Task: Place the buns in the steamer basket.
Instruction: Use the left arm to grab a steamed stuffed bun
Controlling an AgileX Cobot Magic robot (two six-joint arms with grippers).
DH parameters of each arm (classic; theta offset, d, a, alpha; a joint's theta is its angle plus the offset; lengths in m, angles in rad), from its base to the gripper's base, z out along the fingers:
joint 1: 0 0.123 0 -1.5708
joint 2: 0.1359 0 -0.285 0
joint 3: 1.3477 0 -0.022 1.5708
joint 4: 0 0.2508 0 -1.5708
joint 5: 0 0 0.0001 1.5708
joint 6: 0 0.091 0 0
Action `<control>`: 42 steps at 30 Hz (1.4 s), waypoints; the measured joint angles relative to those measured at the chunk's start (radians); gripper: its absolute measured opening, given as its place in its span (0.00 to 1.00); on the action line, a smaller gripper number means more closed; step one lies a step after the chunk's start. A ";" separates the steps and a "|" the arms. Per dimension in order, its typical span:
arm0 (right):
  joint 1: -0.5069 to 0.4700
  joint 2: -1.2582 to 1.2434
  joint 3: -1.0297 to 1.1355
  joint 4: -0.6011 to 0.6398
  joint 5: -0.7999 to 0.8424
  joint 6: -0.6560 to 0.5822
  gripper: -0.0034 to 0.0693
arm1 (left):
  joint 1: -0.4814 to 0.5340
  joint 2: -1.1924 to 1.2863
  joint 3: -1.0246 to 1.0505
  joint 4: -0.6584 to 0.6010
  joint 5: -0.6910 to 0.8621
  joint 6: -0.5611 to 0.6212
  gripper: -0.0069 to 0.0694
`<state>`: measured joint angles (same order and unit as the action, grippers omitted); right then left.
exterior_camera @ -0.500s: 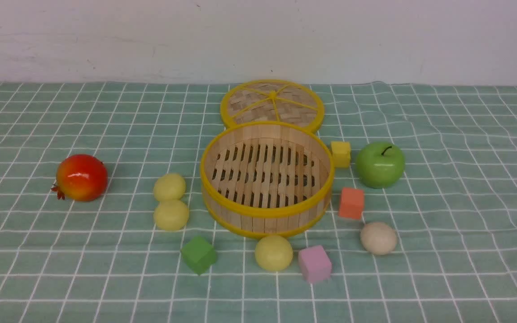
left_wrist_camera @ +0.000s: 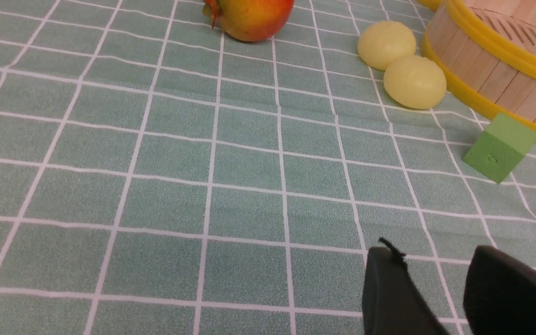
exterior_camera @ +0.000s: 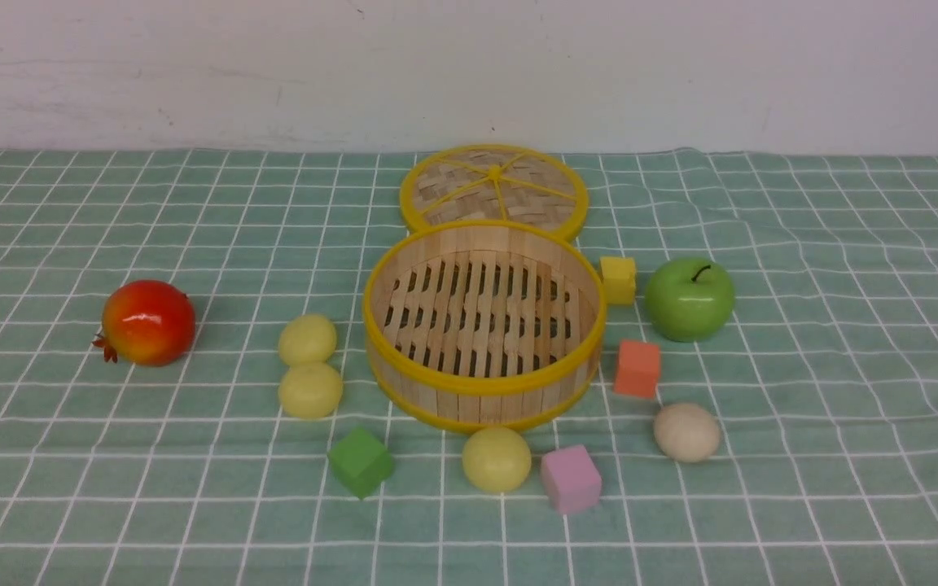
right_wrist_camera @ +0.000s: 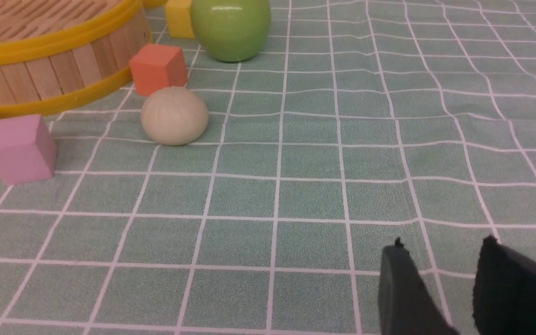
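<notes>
The steamer basket [exterior_camera: 481,399] stands empty mid-table. Two pale yellow buns lie touching at its left, the far one [exterior_camera: 307,338] and the near one [exterior_camera: 311,390]; both show in the left wrist view [left_wrist_camera: 385,44] [left_wrist_camera: 414,81]. A third yellow bun [exterior_camera: 496,458] lies in front of the basket. The beige bun [exterior_camera: 686,431] lies front right and shows in the right wrist view [right_wrist_camera: 174,116]. My left gripper [left_wrist_camera: 428,253] and right gripper [right_wrist_camera: 442,249] are open and empty, each well short of the buns. Neither shows in the front view.
The woven lid [exterior_camera: 493,189] lies behind the basket. A red pomegranate [exterior_camera: 147,321] is at the left, a green apple [exterior_camera: 689,298] at the right. Foam cubes sit round the basket: yellow [exterior_camera: 618,279], orange [exterior_camera: 637,368], pink [exterior_camera: 570,478], green [exterior_camera: 361,461].
</notes>
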<state>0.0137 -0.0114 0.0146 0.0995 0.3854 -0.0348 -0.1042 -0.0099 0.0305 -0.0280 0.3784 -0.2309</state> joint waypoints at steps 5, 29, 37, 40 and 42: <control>0.000 0.000 0.000 0.000 0.000 0.000 0.38 | 0.000 0.000 0.000 0.000 0.000 0.000 0.40; 0.000 0.000 0.000 0.000 0.000 0.000 0.38 | 0.000 0.000 -0.003 -0.451 -0.366 -0.218 0.40; 0.000 0.000 0.000 0.000 0.000 0.000 0.38 | 0.000 0.131 -0.356 -0.374 0.035 -0.099 0.17; 0.000 0.000 0.000 0.000 0.000 0.000 0.38 | 0.000 0.339 -0.533 -0.278 0.279 -0.061 0.09; 0.000 0.000 0.000 0.000 0.000 0.000 0.38 | 0.000 0.534 -0.660 -0.212 0.463 -0.044 0.07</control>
<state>0.0137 -0.0114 0.0146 0.0995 0.3854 -0.0348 -0.1042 0.5245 -0.6292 -0.2395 0.8413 -0.2750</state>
